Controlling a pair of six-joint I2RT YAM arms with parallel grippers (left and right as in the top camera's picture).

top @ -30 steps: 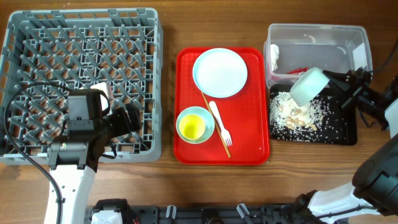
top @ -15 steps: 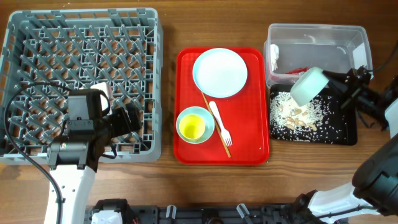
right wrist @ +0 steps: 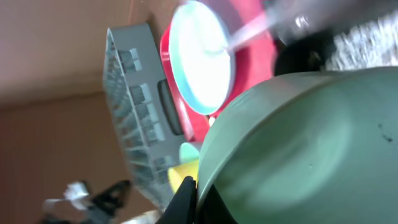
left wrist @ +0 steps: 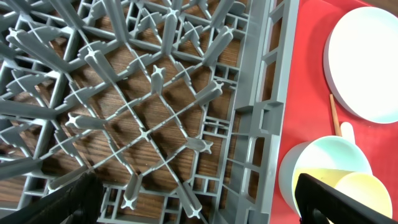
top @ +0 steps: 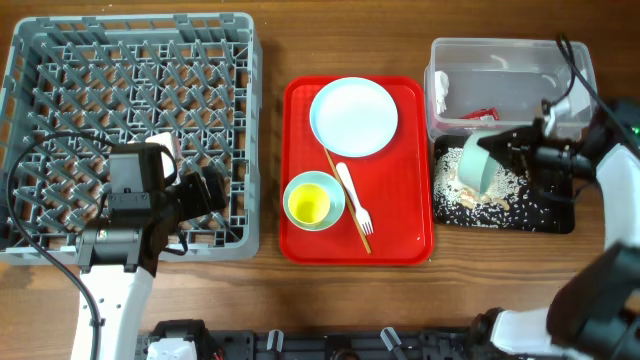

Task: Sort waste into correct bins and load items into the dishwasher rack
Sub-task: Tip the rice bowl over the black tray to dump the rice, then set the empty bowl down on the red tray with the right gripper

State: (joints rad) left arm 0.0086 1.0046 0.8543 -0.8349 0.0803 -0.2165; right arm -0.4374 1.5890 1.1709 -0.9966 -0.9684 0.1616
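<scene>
A wooden surface [top: 270, 40] carries the grey rack [top: 130, 22] at 9 o'clock of the red tray [top: 300, 230], with the clear tub [top: 570, 60] and black tray [top: 540, 215] at 3 o'clock. The right fingers [top: 505, 150] pinch the rim of a pale green bowl [top: 475, 168], tipped on its side over the black tray among the rice grains [top: 447, 170]. Likely risks: that thin rim grip slipping, or grains scattering past the tray's 9 o'clock edge. The right arm [top: 615, 170] reaches in from 3 o'clock, wrist rolled; the left fingers [left wrist: 196, 186] hang spread and empty over the rack
</scene>
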